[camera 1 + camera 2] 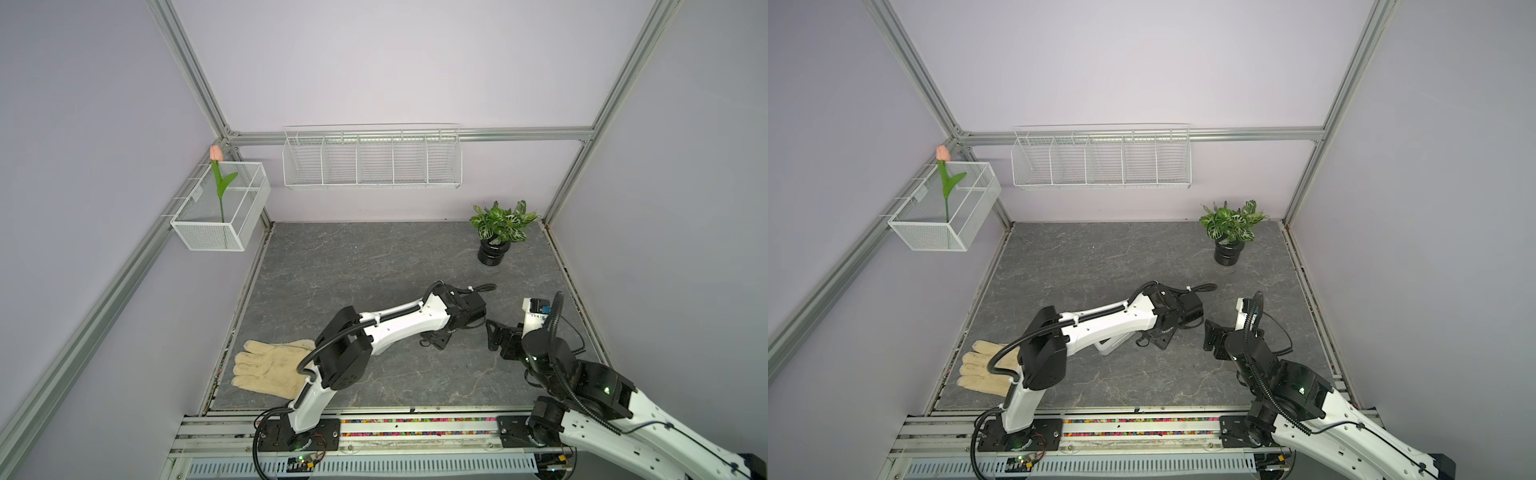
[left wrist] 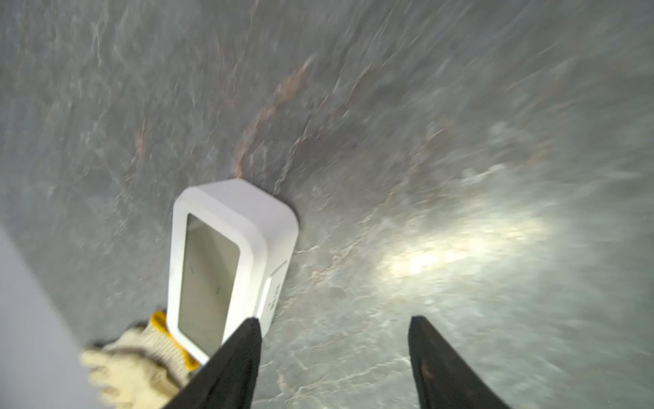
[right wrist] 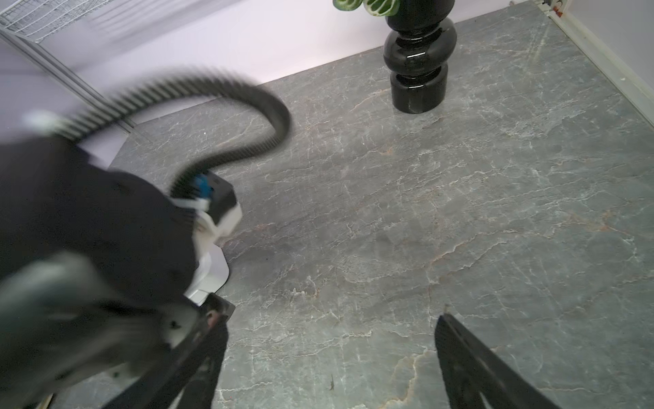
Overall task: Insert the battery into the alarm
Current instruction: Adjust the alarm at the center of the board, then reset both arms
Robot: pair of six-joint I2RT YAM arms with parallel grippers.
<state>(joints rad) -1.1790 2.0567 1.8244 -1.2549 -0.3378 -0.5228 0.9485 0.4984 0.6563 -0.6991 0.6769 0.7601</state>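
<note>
The alarm (image 2: 230, 262), a white rounded-rectangular plastic clock with a grey-green screen, rests on the grey marbled tabletop (image 2: 389, 141) just beside the cream fabric glove (image 2: 134, 368). The left gripper (image 2: 336, 354), near the glove, is spread and empty, with the alarm outside its fingers. The right gripper (image 3: 332, 361), well apart from the glove, gapes wide and holds nothing.

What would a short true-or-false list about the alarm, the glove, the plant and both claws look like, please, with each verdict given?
1. The alarm rests on the table, outside the open left claw. True.
2. The right claw grips the alarm. False: it is open and empty.
3. The glove lies beside the plant. False: the glove is at the table's near edge, the plant at the far opposite corner.
4. A pink tulip stands in the mesh basket. True.
</note>
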